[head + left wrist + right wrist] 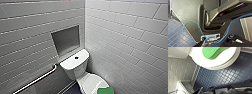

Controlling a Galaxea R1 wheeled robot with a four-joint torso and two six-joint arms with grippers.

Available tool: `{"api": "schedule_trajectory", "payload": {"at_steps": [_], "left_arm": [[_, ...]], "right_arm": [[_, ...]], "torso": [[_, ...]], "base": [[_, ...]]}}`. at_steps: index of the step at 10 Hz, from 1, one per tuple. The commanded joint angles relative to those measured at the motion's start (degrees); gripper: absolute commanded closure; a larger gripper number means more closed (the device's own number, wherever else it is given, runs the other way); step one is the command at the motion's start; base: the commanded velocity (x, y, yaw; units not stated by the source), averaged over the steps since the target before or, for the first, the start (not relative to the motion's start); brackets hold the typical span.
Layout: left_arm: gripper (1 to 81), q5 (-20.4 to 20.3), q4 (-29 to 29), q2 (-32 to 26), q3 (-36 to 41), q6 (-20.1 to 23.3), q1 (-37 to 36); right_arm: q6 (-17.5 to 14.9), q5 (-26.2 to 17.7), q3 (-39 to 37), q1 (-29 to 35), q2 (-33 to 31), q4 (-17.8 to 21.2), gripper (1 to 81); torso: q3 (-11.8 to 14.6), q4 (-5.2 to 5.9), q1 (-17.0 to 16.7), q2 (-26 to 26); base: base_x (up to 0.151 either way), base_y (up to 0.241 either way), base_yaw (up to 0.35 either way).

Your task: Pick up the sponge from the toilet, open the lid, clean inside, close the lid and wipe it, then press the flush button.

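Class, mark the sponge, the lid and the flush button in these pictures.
the sponge [213,52], right wrist view, middle of its green top face.
the lid [220,62], right wrist view, bare white surface beside the sponge.
the flush button [76,57], head view, centre of the dark round button.

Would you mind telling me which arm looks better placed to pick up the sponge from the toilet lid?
Probably the right: its wrist camera faces the sponge lying on the closed lid, while the left wrist camera faces the robot's own body and floor tiles.
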Motion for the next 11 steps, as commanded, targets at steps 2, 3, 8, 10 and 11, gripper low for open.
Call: {"api": "schedule_trajectory", "payload": {"at_steps": [2, 3, 8, 10, 11], "left_arm": [[1.0, 4.12, 0.27, 0.33, 0.69, 0.16, 2.79], [1.0, 4.12, 0.35, 0.68, 0.69, 0.25, 3.23], [1.0, 4.12, 0.27, 0.94, 0.44, 0.25, 3.41], [1.0, 4.04, 0.27, 2.17, -2.2, 0.25, 3.41], [1.0, 4.12, 0.26, 2.97, -3.78, 0.25, 3.41]], "right_arm": [[2.66, -2.79, -0.4, 7.1, -0.03, 0.01, 1.0], [3.63, -2.79, -0.92, 7.98, 0.58, 0.01, 1.0], [14.78, -1.64, -6.02, 11.32, 3.48, -0.34, 1.0], [18.39, -1.47, -8.48, 12.64, 4.8, -0.43, 1.0], [19.54, -1.47, -9.63, 13.08, 5.59, -0.43, 1.0]], "torso": [[-4.76, 0.0, 4.89, -7.69], [-6.21, 0.0, 6.2, -9.81], [-10.78, 0.0, 13.24, -20.92], [-10.91, 0.0, 15.84, -24.94], [-11.2, 0.0, 17.2, -27.08]], "base": [[0.0, 0.0, 0.0], [0.0, 0.0, 0.0], [0.0, 0.0, 0.0], [0.0, 0.0, 0.0], [0.0, 0.0, 0.0]]}}
